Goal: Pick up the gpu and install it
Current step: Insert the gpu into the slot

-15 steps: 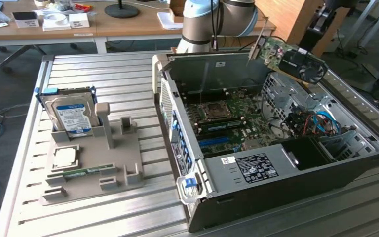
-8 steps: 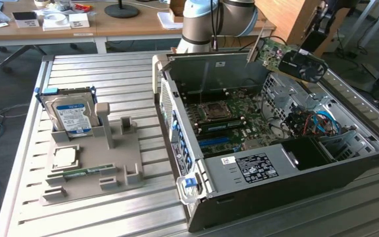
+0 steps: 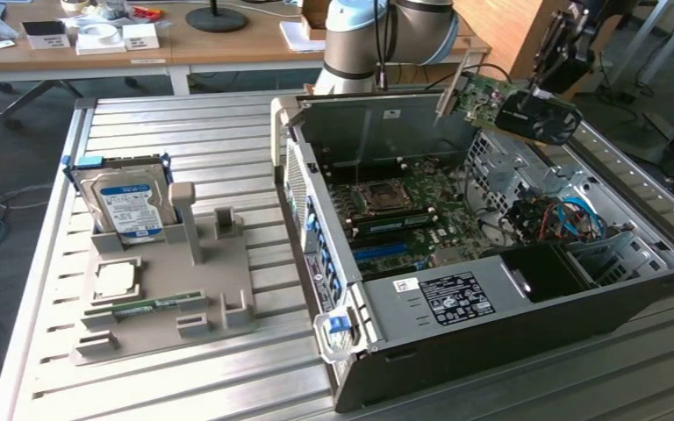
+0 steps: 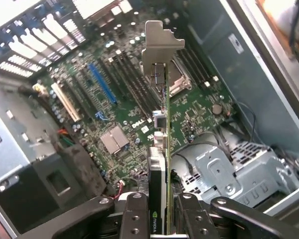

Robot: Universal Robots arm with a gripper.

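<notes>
Ribbed aluminium table (image 3: 173, 123) in some lab-type room, with a cluttered wooden desk (image 3: 197, 48) behind it at 12 o'clock. Going by the exterior view, an open black tower computer case (image 3: 525, 324) lies on its side over at 3 o'clock, with its green motherboard (image 3: 413, 210) facing up. The gripper (image 3: 560, 70) hangs over the case's far edge at roughly 1 o'clock, and it's got the gpu (image 3: 495, 101), a thin green circuit-board card with a dark fan face and a long silver metal end bracket. The card's up in the air and tilted, clear of the board. The wrist view makes the grip plain: the black fingers (image 4: 134, 219) are pinched on both flat sides of the gpu (image 4: 159, 169), jaws partly closed with the card sandwiched between them. It runs edge-on out from the gripper (image 4: 162, 211), with the silver bracket (image 4: 159, 45) at the far end and the motherboard (image 4: 114, 104) and its blue slot (image 4: 102, 84) beyond. At 9 o'clock on the table sits a grey moulded parts holder (image 3: 214, 289) with a blue-labelled silver hard drive (image 3: 126, 206) standing in it. A square silver processor chip (image 3: 115, 279) and a small narrow green memory stick (image 3: 150, 306) lie flat toward 7 o'clock.
</notes>
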